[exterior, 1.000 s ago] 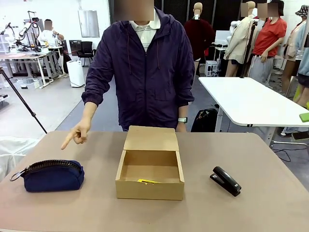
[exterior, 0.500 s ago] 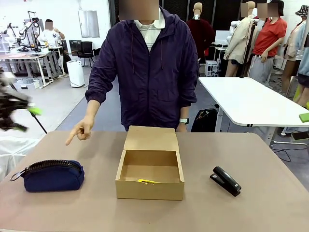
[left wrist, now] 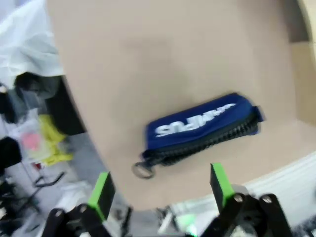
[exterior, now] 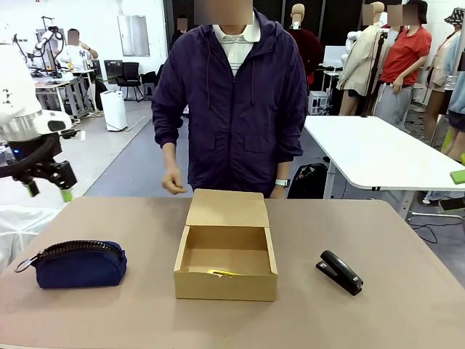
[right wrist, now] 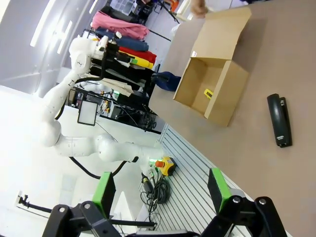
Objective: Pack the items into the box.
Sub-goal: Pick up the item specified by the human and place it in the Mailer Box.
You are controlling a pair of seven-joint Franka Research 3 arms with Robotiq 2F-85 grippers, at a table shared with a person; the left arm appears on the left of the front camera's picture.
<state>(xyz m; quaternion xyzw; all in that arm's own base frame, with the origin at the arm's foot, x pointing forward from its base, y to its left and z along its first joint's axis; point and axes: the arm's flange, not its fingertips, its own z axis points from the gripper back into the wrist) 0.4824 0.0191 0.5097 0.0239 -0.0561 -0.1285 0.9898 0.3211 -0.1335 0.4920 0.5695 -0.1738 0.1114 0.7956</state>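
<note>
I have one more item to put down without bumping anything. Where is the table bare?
Widest bare stretch: right of the stapler, out to the table edge. The far-left strip behind the pouch is free too, though the left gripper hovers by that corner. The gaps either side of the box are narrower.

Beyond the left pincer [left wrist: 159,174], the picture smears: the white print [left wrist: 195,119] on the blue pouch [left wrist: 202,130] can still just be read, and the box [left wrist: 303,79], farther off to that pincer's right, is cut by the edge. In the front view, the box's near wall hides most of the yellow object [exterior: 221,273].
</note>
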